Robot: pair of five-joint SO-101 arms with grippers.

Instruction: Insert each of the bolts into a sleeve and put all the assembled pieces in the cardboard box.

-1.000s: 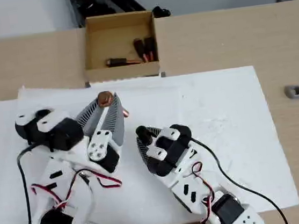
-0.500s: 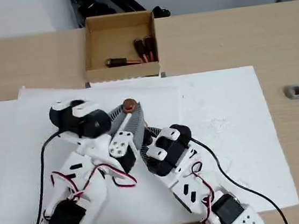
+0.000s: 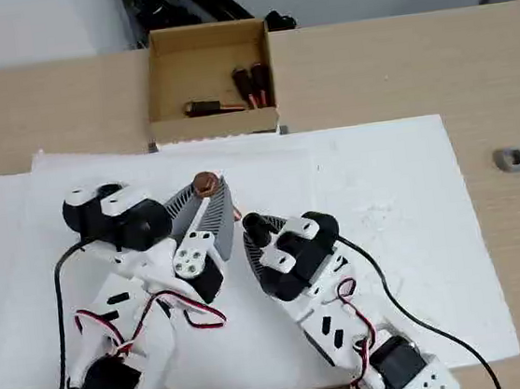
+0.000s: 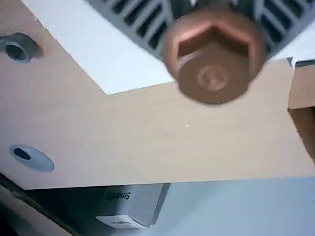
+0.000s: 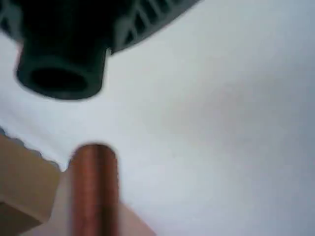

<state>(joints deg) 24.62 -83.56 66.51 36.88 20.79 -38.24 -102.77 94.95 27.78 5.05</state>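
Left jaws clamped on copper bolt (image 3: 206, 183), shank slanting toward black sleeve (image 3: 252, 225), right jaws gripping it

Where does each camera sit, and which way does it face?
High view: fixed above the table, looking down on left gripper, right gripper and cardboard box.
Left wrist view: on the left wrist, facing past the left gripper's bolt.
Right wrist view: on the right wrist, facing past the right gripper's sleeve.
All share the bolt.
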